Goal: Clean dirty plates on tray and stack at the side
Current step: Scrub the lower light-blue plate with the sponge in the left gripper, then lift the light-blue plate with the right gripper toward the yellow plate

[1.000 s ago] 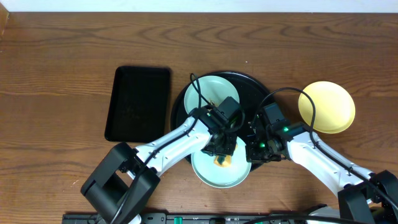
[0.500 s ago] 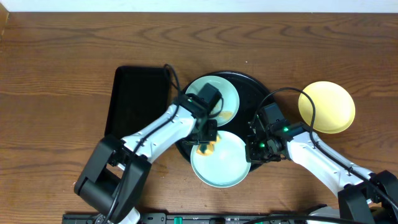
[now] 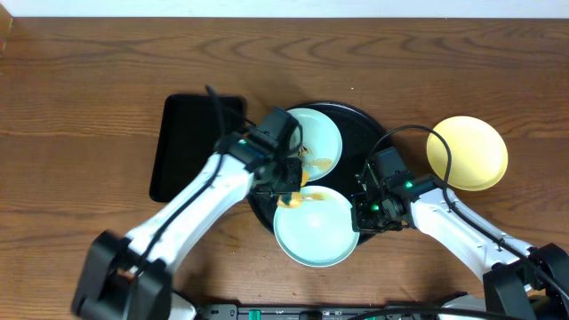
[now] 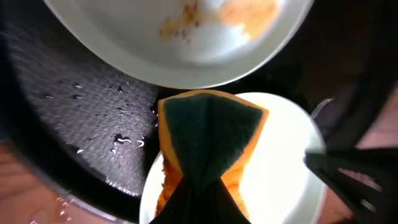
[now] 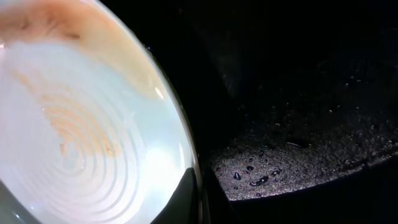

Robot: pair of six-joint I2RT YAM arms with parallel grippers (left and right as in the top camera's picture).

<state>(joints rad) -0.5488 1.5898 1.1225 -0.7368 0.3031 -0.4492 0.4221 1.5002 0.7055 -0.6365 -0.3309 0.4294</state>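
Seen from above, a round black tray (image 3: 375, 126) sits on a brown wood-grain tabletop (image 3: 89, 71). Two pale aqua plates are on the tray. The far aqua plate (image 3: 318, 133) lies in the tray's far-left part and has a brown and orange smear on its side nearest the tray's centre. The near aqua plate (image 3: 316, 233) juts out past the tray's near rim. Faint brownish rings show on it in the right wrist view. A pale yellow plate (image 3: 467, 153) rests on the tabletop, to the right of the tray and apart from it. A rectangular black tray (image 3: 191, 147) lies just left of the round one.

The left hand (image 3: 289, 187) is over the tray's middle, its fingers pressed together on a sponge (image 3: 293, 199) with a dark green face and an orange body. The sponge is squeezed narrow where the fingers grip it. It hangs over the far edge of the near aqua plate, just short of the far aqua plate. The views do not show whether it touches either plate.

The right hand (image 3: 361, 219) is at the tray's near-right part. It pinches the right rim of the near aqua plate, with one finger inside the rim and one outside. Water droplets bead on the tray's bare black floor beside both plates.
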